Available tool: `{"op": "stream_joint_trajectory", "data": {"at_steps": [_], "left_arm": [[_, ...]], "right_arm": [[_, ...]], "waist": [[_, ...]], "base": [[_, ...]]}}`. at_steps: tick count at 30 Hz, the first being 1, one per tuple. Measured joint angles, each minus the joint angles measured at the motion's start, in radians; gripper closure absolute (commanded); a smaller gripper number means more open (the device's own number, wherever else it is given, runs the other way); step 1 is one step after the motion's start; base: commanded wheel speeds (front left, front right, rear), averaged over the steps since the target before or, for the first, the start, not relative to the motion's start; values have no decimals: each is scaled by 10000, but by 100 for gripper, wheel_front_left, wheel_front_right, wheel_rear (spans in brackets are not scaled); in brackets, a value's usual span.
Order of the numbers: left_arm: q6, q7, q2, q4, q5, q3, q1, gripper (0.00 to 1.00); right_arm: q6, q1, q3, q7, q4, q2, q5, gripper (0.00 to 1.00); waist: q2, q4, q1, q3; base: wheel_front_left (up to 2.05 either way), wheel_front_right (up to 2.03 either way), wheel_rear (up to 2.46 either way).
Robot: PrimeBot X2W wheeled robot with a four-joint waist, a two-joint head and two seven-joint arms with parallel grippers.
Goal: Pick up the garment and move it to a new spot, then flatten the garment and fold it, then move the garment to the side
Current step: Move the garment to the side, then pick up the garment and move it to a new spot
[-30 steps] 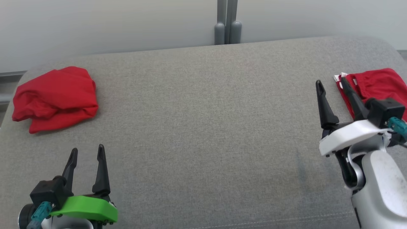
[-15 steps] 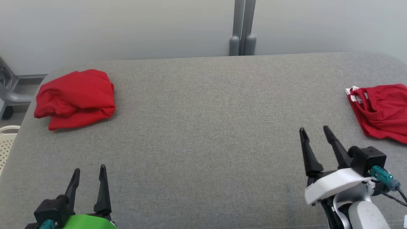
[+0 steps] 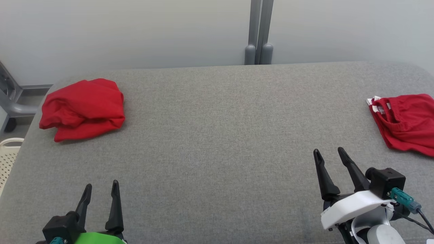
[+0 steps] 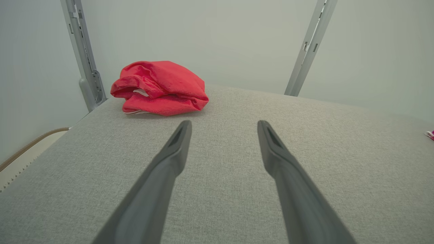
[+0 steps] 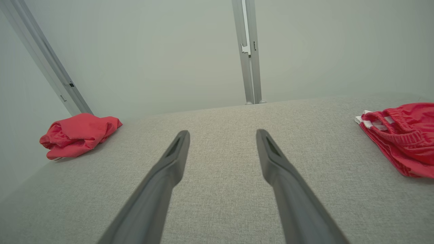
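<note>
Head view: over the grey worktop, left hand and right hand hover released and empty near the front edge. A bundled red garment lies far left; a second red garment, possibly shorts, lies far right, cut by the frame. Left wrist view: the bundled red garment sits ahead-left of the spread fingers, well apart; right wrist view: fingers point between both garments.

The head camera looks down from high over the near edge of the counter. Both wrist cameras sit low, facing its far edge; all three share the red garment at the far left corner.
</note>
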Motion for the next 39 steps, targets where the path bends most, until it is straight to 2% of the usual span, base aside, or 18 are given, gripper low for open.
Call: {"op": "stream_joint_trajectory", "data": {"at_steps": [27, 39], "left_arm": [[-182, 2, -201, 184, 199, -100, -5, 0], [-157, 44, -150, 119, 198, -167, -38, 0]], "right_arm": [[0, 90, -56, 33, 334, 0, 140, 0], [0, 189, -130, 2, 382, -2, 199, 0]], "waist": [[0, 54, 0, -137], [0, 410, 0, -177]], "base": [[0, 0, 0], [0, 0, 0]]}}
